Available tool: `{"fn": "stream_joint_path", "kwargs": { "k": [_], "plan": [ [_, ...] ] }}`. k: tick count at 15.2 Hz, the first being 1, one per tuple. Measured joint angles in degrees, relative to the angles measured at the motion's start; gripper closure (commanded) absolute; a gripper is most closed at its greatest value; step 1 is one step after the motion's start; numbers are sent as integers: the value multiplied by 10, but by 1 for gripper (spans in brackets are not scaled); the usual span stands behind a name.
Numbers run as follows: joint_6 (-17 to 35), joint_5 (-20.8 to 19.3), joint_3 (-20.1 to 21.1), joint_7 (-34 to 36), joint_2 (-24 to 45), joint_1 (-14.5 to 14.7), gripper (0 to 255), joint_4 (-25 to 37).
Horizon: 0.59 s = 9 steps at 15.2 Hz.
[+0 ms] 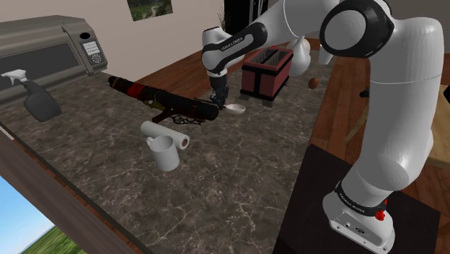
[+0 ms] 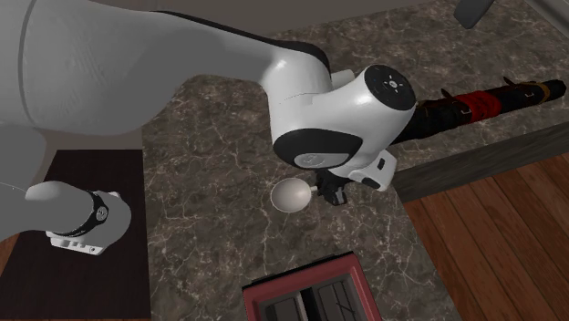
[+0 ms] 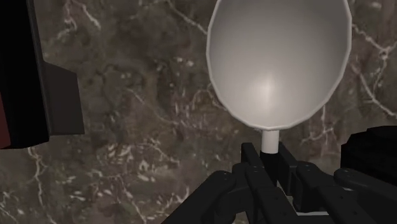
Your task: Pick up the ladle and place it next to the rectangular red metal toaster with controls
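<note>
Checking the grip first: what does the gripper (image 3: pixel 269 167) hold?
— Its two fingers (image 3: pixel 254 159) are closed narrowly on the ladle (image 3: pixel 280 63), clasping the thin handle just behind the bowl. The bowl sticks out ahead of the fingertips, hollow side toward the wrist camera.

Position of the ladle on the counter (image 1: pixel 238 180)?
— In the middle stretch, over bare stone. The shoulder view has the bowl (image 1: pixel 234 108) just beside the end of a long black tube (image 1: pixel 162 101). Whether the bowl clears the stone or grazes it, I cannot tell.

And the toaster (image 1: pixel 267 68)?
— A dark red box with open slots, standing near the counter's far corner at the shoulder view's upper right. The second exterior view puts it (image 2: pixel 305 296) near the ladle (image 2: pixel 292 193), with a strip of bare counter between them. Its side also shows at the rim of the wrist view (image 3: pixel 25 76).

Step in hand, by your judgement?
— Pick-up looks done and the carry toward the toaster is in hand. Placement is not yet done.

What does the next move call for?
— A short travel toward the toaster, keeping the bowl off the tube and the toaster's wall. Then lower until the ladle rests on bare stone just beside the toaster, and only then part the fingers.
</note>
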Motion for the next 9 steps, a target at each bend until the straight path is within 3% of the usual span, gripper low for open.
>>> {"fn": "stream_joint_path", "kwargs": {
  "k": [5,6,9],
  "plan": [
    [4,0,0,1,2,1,255,-2],
    [4,0,0,1,2,1,0,-2],
    [5,-1,0,1,2,1,0,-3]
  ]
}}
